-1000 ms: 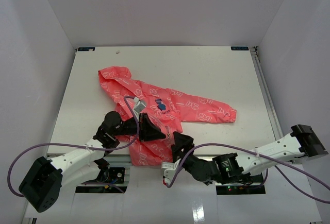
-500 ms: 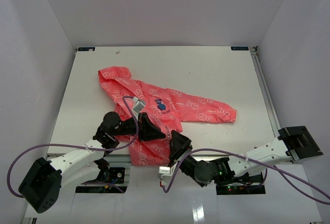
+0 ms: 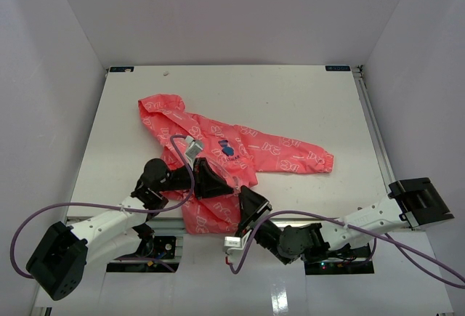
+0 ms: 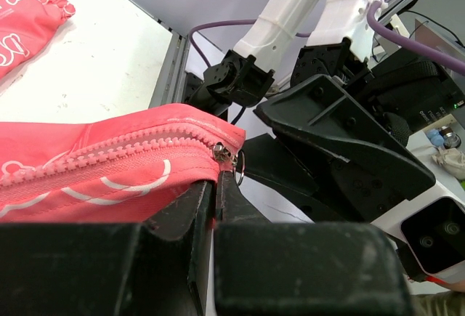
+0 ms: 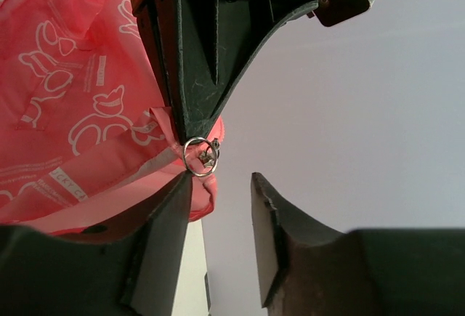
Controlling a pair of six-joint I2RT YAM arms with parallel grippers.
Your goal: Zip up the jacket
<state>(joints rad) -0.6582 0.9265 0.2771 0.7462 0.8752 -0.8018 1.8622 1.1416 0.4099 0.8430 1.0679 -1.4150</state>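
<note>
A coral-pink hooded jacket [image 3: 270, 149] lies spread on a white counter [image 3: 305, 98], hood at the far left, one sleeve stretched to the right, hem at the near edge. The left claw [image 4: 216, 184] is clenched on the hem fabric just beside the zipper's end. The right claw [image 5: 219, 179] is released, its fingers parted just below the small metal zipper ring [image 5: 200, 156].
</note>
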